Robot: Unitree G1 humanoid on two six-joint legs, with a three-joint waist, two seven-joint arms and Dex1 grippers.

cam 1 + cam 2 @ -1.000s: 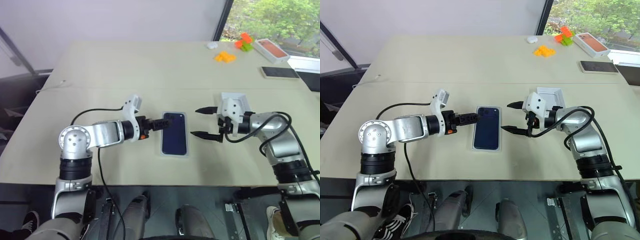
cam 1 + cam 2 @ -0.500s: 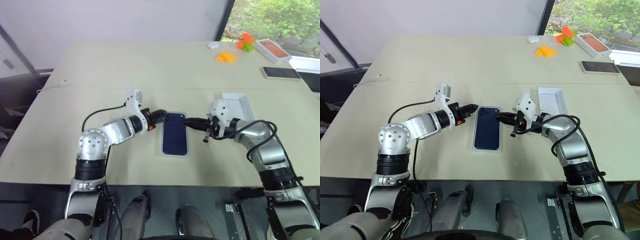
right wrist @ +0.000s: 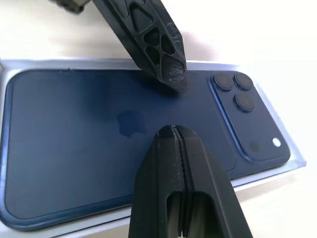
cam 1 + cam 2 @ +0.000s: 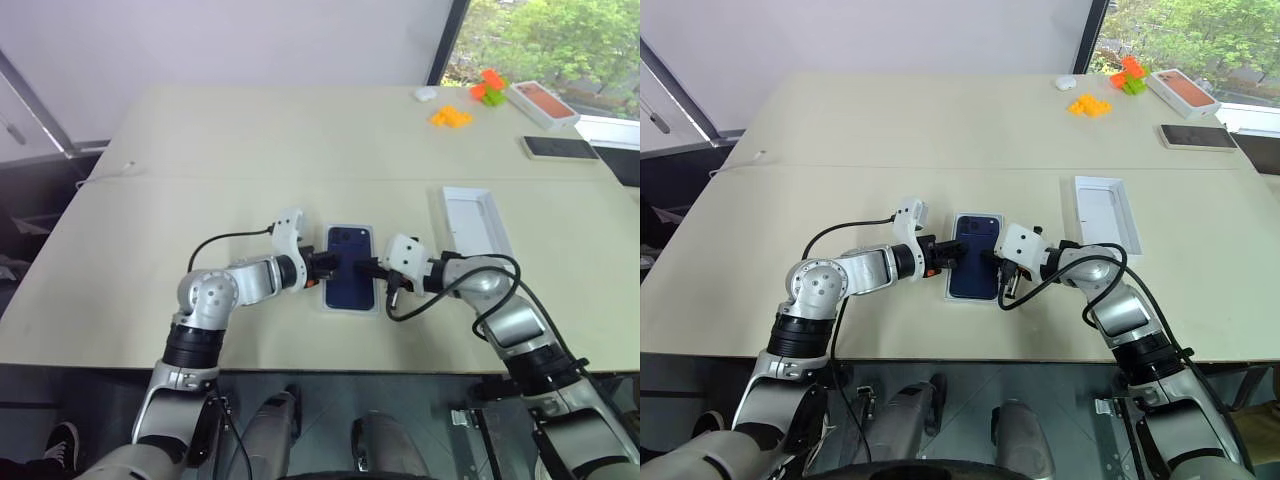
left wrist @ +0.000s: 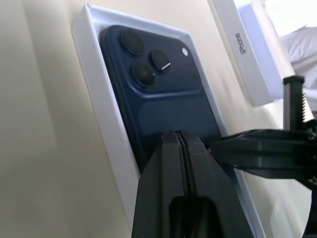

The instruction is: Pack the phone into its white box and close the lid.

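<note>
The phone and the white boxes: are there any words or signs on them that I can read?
"iPhone": grey letters on the side wall of the lid, seen turned round in the left wrist view.
An apple-shaped logo, no letters: on the back of the phone.
The orange-topped box at the far end of the table: any print is too small to read.
</note>
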